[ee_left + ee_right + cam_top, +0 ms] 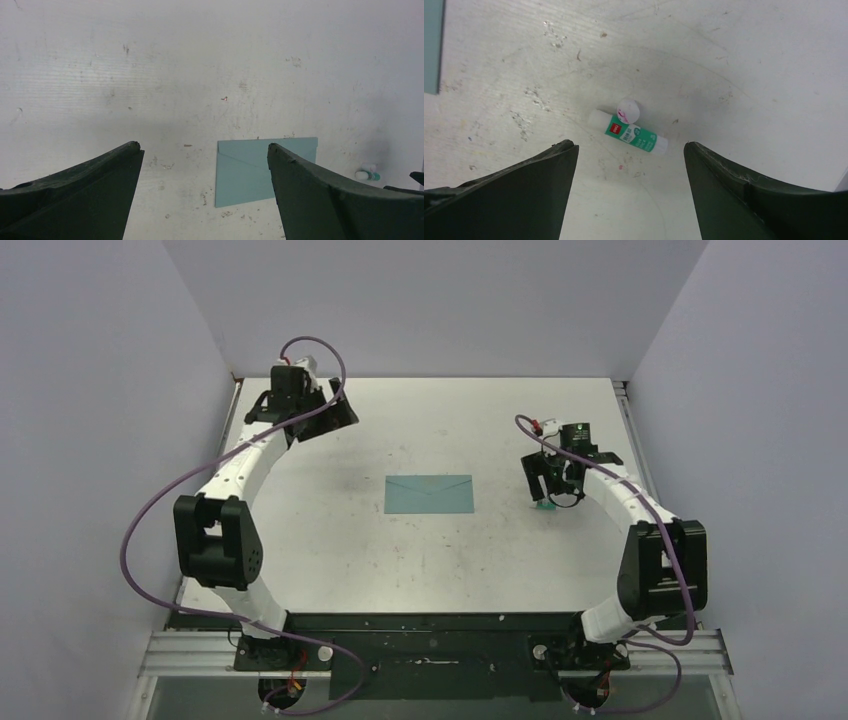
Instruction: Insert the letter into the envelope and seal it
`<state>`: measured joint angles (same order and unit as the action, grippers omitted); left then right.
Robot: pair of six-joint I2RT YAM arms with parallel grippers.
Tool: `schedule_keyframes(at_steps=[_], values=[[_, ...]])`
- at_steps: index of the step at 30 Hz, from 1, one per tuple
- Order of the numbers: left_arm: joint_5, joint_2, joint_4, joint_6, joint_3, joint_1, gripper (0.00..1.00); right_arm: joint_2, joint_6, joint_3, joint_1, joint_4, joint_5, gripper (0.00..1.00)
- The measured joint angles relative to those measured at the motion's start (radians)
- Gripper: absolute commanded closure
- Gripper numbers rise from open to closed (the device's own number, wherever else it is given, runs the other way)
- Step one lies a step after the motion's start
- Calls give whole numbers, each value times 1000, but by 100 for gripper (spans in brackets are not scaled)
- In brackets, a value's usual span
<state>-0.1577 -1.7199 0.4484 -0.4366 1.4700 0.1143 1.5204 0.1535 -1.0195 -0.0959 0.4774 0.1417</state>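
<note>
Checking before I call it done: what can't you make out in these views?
- Letter: in no view; whether it lies inside the envelope, the opaque paper hides.
- Flap glued or just folded: too fine in top view; left wrist view, a finger covers a corner.
- Glue stick: top view, right gripper hides most.

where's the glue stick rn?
Top view: the glue stick lies on the right side of the table, under the open right gripper, right of the envelope. A round white cap sits right beside it.
</note>
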Motion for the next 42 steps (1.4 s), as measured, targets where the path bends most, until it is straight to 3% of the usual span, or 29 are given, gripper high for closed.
schedule_keyframes(at_steps=[7,14,28,37,40,42], values=[[-31,0,-8,-4,7,37,4,5,157,23,56,30,28,27],[-60,-36,-13,-4,92,56,4,78,274,23,55,82,88,40],[-83,-125,-7,-4,195,55,4,193,396,-12,56,119,122,45],[-90,-150,-6,-6,229,55,3,192,435,-10,51,134,135,66],[-93,-151,-6,-7,232,55,3,187,435,-1,47,133,133,67],[-95,-151,-6,-7,233,55,3,183,435,4,44,132,129,62]])
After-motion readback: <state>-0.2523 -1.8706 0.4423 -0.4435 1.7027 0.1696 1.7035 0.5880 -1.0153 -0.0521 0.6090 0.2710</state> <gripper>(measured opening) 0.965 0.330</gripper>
